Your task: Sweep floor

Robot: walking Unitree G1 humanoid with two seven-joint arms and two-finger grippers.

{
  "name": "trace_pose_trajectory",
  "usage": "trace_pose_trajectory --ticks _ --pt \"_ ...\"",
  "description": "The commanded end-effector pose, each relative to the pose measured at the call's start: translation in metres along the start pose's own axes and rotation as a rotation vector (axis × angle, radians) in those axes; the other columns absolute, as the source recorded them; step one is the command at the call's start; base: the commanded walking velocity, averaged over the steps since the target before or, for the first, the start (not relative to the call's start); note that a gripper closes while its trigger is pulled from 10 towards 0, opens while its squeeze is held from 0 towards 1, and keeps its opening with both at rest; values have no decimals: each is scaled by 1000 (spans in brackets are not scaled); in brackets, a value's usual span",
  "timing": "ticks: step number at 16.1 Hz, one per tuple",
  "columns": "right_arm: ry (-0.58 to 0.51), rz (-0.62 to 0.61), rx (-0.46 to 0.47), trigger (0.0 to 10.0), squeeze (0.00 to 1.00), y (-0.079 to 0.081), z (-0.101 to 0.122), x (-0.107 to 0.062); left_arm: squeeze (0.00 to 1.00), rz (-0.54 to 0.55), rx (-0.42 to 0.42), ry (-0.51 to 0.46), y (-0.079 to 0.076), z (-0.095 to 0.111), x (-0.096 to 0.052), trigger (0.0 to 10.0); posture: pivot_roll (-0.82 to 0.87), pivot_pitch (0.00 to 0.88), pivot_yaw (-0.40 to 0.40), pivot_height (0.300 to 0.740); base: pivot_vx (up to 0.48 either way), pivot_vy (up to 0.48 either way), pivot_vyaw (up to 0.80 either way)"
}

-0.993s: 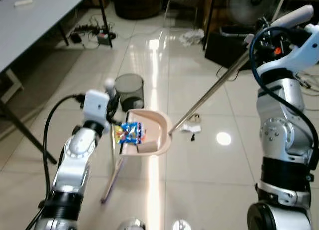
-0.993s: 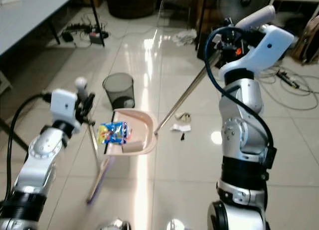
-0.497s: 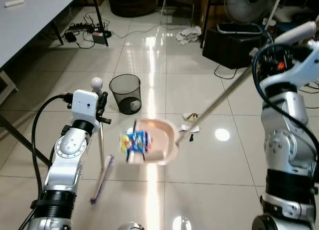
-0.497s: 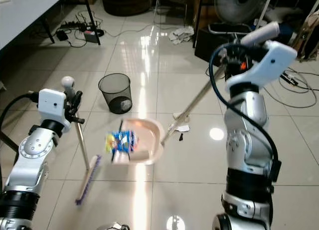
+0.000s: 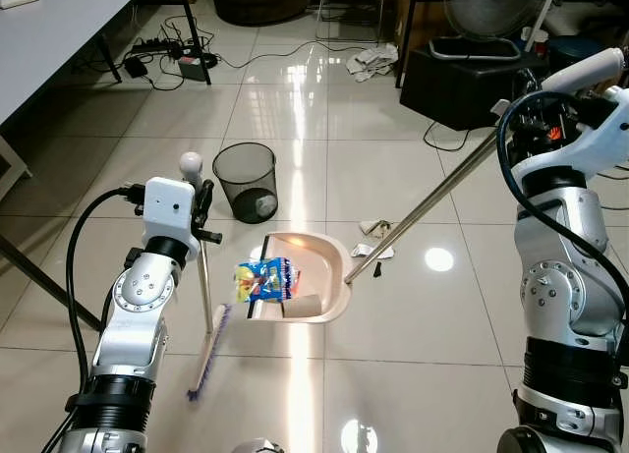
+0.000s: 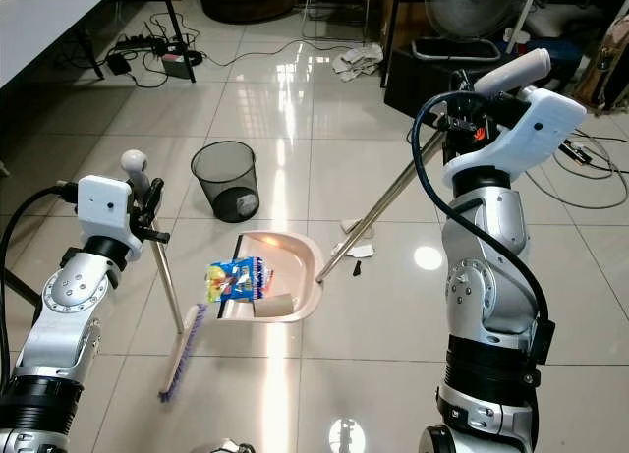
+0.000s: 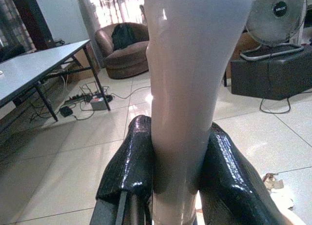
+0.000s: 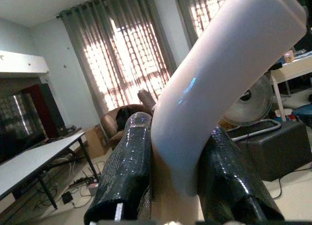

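Left eye view: left end effector (image 7: pixel 178 176) clamps broom (image 5: pixel 205 315); right end effector (image 8: pixel 175 181) clamps dustpan (image 5: pixel 313 281).

Wastebasket (image 5: pixel 245 181) beyond dustpan (image 5: pixel 313 286); cables (image 5: pixel 187 50) farther off

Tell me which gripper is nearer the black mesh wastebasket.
Left. The left gripper, shut on the broom handle, sits just beside the black mesh wastebasket. The right gripper, holding the dustpan handle, is far across the floor on the other side.

Prob. office/lab: long table (image 5: pixel 59 26), floor cables (image 5: pixel 182 55), fan (image 5: pixel 491 6), armchair (image 7: pixel 122 51).
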State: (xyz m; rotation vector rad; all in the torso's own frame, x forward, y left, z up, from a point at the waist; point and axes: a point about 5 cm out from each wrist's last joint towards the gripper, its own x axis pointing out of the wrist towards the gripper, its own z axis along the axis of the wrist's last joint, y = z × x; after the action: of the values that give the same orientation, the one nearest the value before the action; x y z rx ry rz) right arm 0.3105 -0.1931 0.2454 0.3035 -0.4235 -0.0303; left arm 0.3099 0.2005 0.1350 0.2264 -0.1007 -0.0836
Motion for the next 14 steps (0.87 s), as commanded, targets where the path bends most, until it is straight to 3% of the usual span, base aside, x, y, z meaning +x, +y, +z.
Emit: trace_pose_trajectory --ticks 1,10,14 --pt "-97 31 26 10000 0 8 21 4 0 25 10 -48 5 10 1 10000 2 16 55 740 356 0 0" --pt "-87 66 -15 10000 0 15 22 9 0 16 -10 -47 1 9 2 10000 4 19 51 740 390 0 0" --pt "-76 72 -27 10000 0 15 21 10 0 19 -16 -49 0 10 3 10000 7 19 47 740 398 0 445"
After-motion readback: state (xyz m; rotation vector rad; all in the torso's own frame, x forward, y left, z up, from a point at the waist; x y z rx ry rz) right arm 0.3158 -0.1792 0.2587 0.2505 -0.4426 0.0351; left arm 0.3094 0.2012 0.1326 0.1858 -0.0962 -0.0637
